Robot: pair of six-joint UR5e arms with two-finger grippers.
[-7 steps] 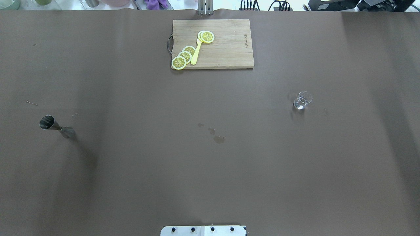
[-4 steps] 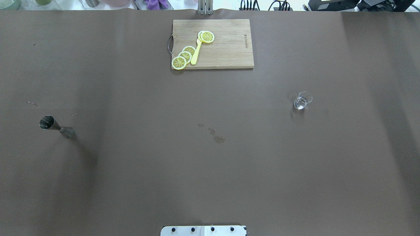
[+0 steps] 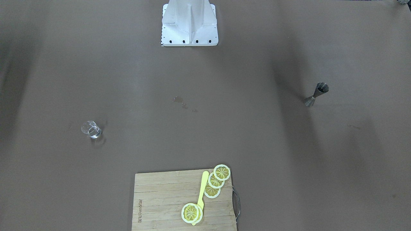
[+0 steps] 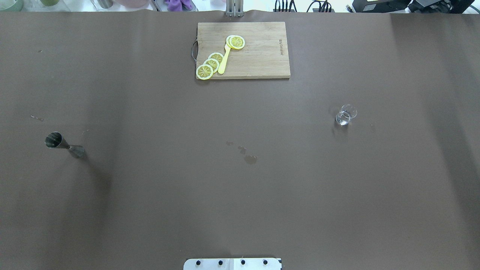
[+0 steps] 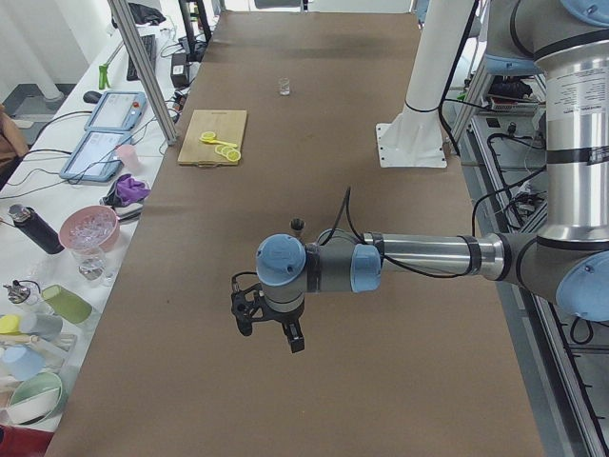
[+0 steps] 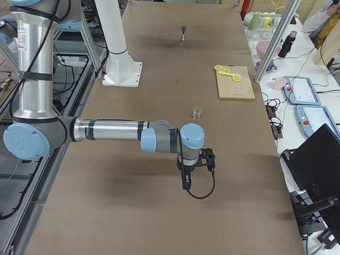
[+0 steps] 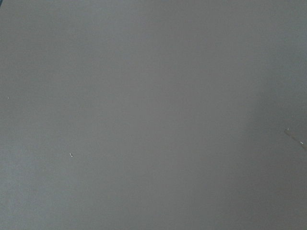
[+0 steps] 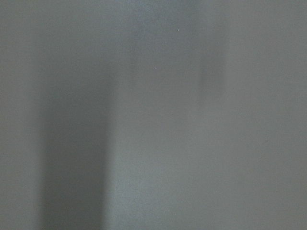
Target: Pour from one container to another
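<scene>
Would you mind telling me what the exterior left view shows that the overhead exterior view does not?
Only exterior left: the left arm and its left gripper hanging above the table. Only overhead exterior: the dark stains mid-table, which I cannot make out from the side. Both: the cutting board with lemon slices, the small glass and the jigger, standing far apart.

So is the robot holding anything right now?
No: the small glass and metal jigger stand free on the table, away from the left pincer and right pincer.
</scene>
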